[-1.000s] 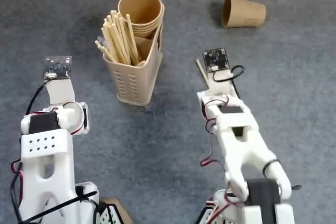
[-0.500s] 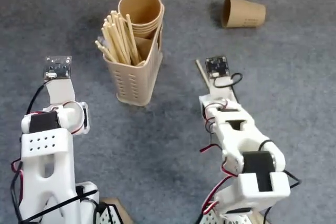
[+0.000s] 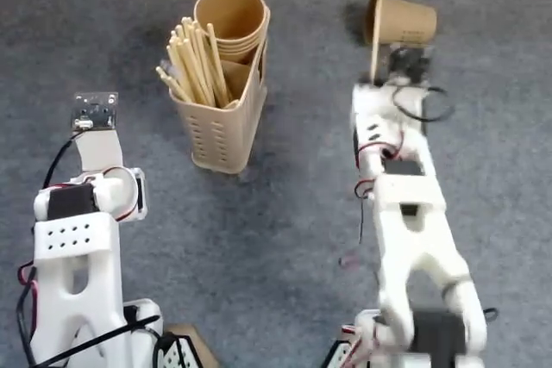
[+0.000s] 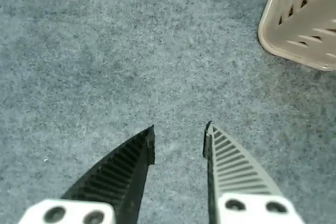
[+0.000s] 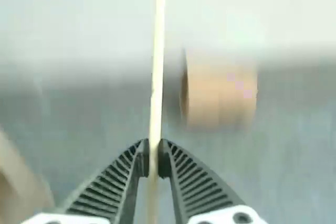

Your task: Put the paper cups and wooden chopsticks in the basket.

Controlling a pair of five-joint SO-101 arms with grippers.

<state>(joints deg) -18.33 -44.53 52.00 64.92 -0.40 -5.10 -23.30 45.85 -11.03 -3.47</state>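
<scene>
One second on, swung forward beside the tipped paper cup with a wooden chopstick clamped in the right gripper; left gripper parted above carpet.

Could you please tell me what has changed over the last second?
The right gripper, earlier low over a chopstick lying flat, is now shut on that chopstick and has carried it up and away, next to the tipped paper cup. The left gripper, the basket and the tipped paper cup stayed where they were.
</scene>
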